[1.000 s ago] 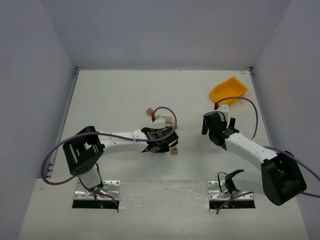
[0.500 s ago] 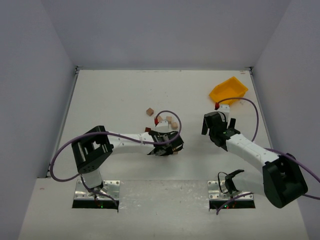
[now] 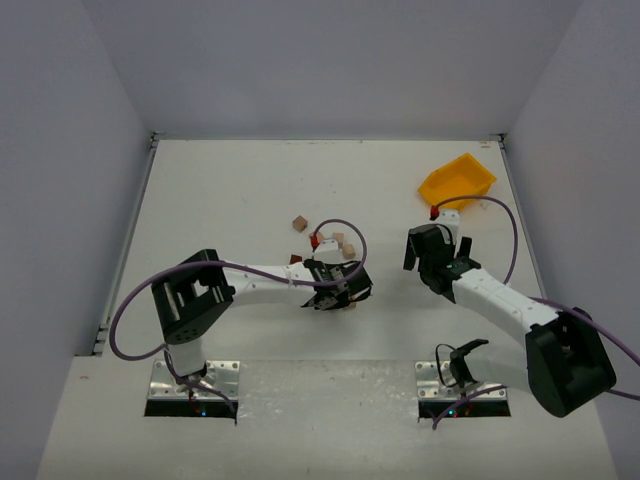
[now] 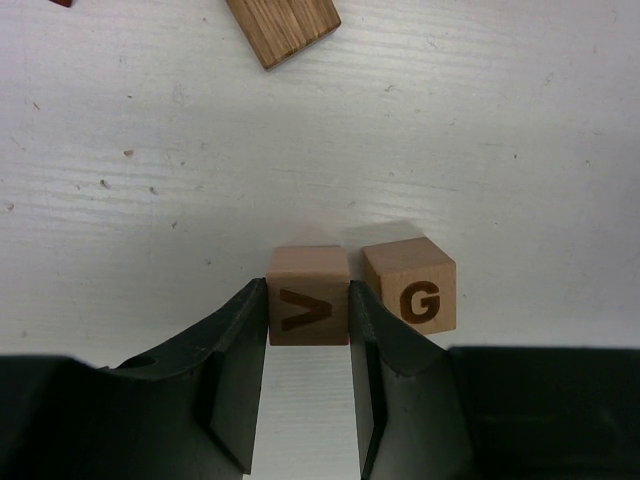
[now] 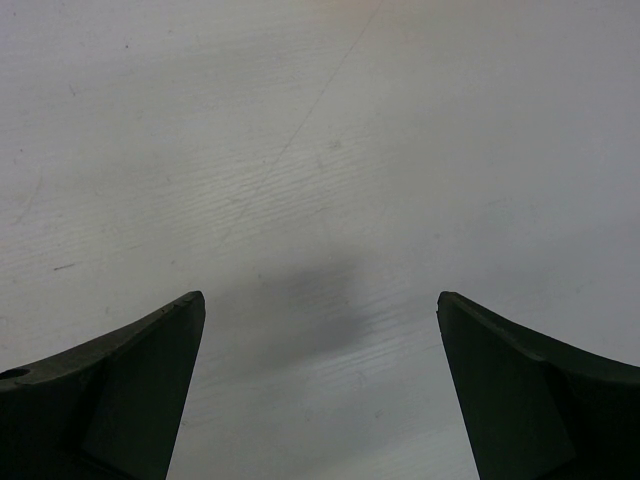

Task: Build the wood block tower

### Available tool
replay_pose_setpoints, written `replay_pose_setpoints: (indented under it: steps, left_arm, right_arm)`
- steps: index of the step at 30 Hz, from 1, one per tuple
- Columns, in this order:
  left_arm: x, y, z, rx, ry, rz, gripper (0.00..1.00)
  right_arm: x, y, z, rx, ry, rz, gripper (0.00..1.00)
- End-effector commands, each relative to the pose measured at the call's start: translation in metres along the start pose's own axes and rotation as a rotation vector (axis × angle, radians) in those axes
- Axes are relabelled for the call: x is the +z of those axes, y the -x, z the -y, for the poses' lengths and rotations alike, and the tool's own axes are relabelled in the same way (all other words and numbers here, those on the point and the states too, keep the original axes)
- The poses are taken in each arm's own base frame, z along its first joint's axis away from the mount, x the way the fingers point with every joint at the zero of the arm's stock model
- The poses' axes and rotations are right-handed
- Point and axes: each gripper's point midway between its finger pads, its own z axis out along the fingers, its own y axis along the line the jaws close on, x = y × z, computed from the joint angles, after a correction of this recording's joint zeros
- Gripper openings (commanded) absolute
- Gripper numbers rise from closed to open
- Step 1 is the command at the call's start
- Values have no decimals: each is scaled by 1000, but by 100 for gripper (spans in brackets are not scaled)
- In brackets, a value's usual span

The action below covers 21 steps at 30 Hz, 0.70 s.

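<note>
Leftmost in the overhead view, the left arm reaches out toward 2 o'clock from its base. The left gripper (image 4: 308,335) is pinched onto a pale tan wooden cube with a V burned on it (image 4: 308,308), one finger flat on each side. Just beside that, at its 3 o'clock, sits a second pale wooden cube marked G (image 4: 410,285). At 12 o'clock in the wrist view lies an oblong tan wooden block (image 4: 283,25). Overhead, a dark reddish-brown block (image 3: 296,259) sits at the gripper's 10 o'clock. Further right, the right gripper (image 5: 320,330) hangs spread wide over the white table (image 5: 300,120), nothing between its jaws. The yellow plastic bin (image 3: 457,180) is around its 12 o'clock.
</note>
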Motion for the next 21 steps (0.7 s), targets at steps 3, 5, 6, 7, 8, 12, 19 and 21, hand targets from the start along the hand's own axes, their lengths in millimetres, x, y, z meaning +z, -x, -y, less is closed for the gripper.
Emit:
replay_pose_setpoints:
  steps: [3, 5, 6, 7, 8, 12, 19, 21]
  left_arm:
    - [-6, 3, 15, -6, -24, 17, 3]
    - [-6, 3, 15, -7, -18, 17, 9]
    - [-6, 3, 14, -10, -16, 19, 12]
    - [-7, 4, 13, -16, -13, 28, 18]
    - [-8, 6, 12, -23, -10, 37, 23]
    - [-12, 9, 13, -25, -14, 53, 31]
    - [-13, 8, 13, -21, -16, 54, 40]
    - [-14, 8, 15, -19, -20, 55, 45]
  right_arm:
    - [0, 9, 3, 32, -21, 36, 99]
    - [0, 8, 3, 26, -22, 32, 99]
    - [0, 8, 3, 24, -19, 30, 99]
    - [1, 8, 2, 23, -17, 29, 99]
    - [1, 8, 2, 20, -15, 28, 99]
    - [2, 8, 1, 8, -12, 21, 99]
    - [3, 6, -2, -8, -4, 7, 99]
    - [3, 6, -3, -10, 2, 9, 99]
